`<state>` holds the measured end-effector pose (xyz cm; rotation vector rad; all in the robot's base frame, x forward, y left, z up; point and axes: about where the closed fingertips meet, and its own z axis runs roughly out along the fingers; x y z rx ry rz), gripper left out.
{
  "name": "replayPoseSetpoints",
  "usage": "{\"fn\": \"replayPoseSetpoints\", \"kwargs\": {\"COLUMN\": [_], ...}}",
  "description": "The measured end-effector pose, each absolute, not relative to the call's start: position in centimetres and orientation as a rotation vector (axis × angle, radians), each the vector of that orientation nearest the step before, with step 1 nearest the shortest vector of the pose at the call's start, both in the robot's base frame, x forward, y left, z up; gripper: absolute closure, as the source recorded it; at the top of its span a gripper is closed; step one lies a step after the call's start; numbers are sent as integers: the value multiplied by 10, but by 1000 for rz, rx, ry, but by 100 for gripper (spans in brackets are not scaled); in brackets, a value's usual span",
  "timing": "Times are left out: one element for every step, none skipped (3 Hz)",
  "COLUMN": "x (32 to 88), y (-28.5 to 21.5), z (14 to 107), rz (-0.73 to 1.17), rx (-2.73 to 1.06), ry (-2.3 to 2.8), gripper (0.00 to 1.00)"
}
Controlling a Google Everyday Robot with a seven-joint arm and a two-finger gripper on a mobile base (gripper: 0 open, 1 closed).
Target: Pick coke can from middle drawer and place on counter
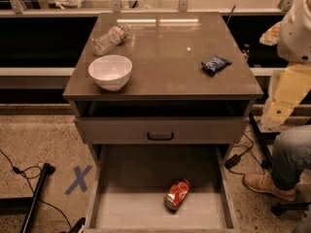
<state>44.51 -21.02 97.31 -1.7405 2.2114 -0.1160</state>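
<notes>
Well, the can (177, 194) in the drawer (127, 208) looks light and slippery, best grabbed round its middle; the gripper (275, 115) hangs far right, its grip I can't tell.

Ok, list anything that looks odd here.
The coke can lies tipped, seemingly dented, in the drawer; a bottle lies on its side on the counter. The gripper is in view with the arm, right.
</notes>
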Motion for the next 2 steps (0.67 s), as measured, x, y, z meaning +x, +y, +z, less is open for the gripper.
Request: {"fn": "replayPoseSetpoints", "kwargs": {"x": [429,416], "y": [-168,-135], "z": [943,875], "rz": [-135,-76], "rx": [-1895,-1984], "ry": [2015,1903], "gripper": [0,0]}}
